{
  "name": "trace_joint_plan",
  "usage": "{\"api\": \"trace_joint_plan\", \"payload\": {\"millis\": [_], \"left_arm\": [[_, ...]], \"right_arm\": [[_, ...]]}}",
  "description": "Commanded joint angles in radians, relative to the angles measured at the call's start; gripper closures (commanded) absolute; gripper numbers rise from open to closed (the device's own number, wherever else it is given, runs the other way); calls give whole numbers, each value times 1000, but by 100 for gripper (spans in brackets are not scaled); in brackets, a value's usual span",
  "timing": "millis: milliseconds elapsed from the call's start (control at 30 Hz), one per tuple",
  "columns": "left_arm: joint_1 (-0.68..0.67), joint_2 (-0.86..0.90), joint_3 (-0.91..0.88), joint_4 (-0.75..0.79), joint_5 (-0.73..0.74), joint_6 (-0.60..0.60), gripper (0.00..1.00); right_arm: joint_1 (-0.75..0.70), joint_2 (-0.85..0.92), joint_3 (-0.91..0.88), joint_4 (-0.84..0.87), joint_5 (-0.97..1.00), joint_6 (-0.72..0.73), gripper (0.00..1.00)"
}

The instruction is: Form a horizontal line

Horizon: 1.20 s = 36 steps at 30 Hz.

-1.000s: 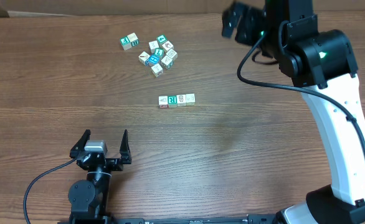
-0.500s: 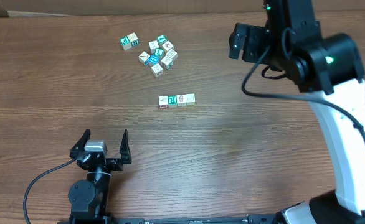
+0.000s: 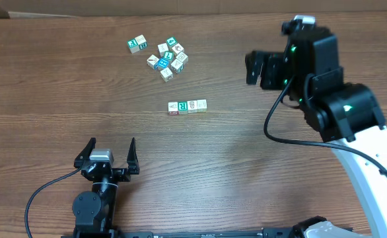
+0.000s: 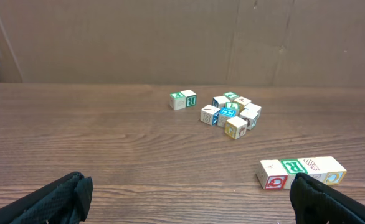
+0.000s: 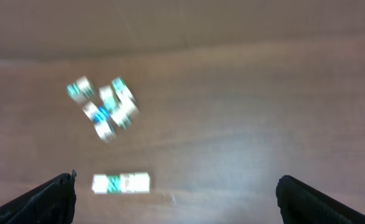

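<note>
A short row of small letter blocks (image 3: 187,106) lies side by side mid-table; it shows in the left wrist view (image 4: 302,172) and blurred in the right wrist view (image 5: 121,182). A loose cluster of blocks (image 3: 169,59) sits farther back, with a pair of blocks (image 3: 137,43) off to its left. My left gripper (image 3: 110,156) is open and empty near the front edge, well short of the row. My right gripper (image 3: 254,68) is open and empty, raised to the right of the blocks.
The wooden table (image 3: 61,99) stretches around the blocks. A cardboard wall (image 4: 170,37) stands behind the table's far edge. A black cable (image 3: 41,192) runs from the left gripper.
My right arm has swung down and toward the front, its gripper moving from the far edge to the right of the block row. The left arm and the blocks have not moved.
</note>
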Motion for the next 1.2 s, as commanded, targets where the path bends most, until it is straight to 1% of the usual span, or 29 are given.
{"api": "trace_joint_plan", "payload": {"millis": [0,100,267,400,500,667,933,1167], "left_arm": [[-7,-12,-3,-1,-3,19,0],[-7,-12,-3,-1,-3,19,0],[-7,-12,-3,-1,-3,19,1],[-7,-12,-3,-1,-3,19,0],[-7,-12,-3,-1,-3,19,0],[-7,-12,-3,-1,-3,19,0],[-7,-12,-3,-1,-3,19,0],[-7,-12,-3,-1,-3,19,0]], "right_arm": [[-6,-51,-50,-6,-3,-7,0],[-6,-51,-54,-35,-3,-7,0],[-6,-62,-61,-37,-28,-8,0],[-6,-86,-111,2,-69,-8,0],[-6,-116,-198,104,-92,-8,0],[-6,-183,-389,308,-125,-8,0],[-6,-258,-653,658,-161,-7,0],[-6,-282,-740,904,-180,-24,0]]}}
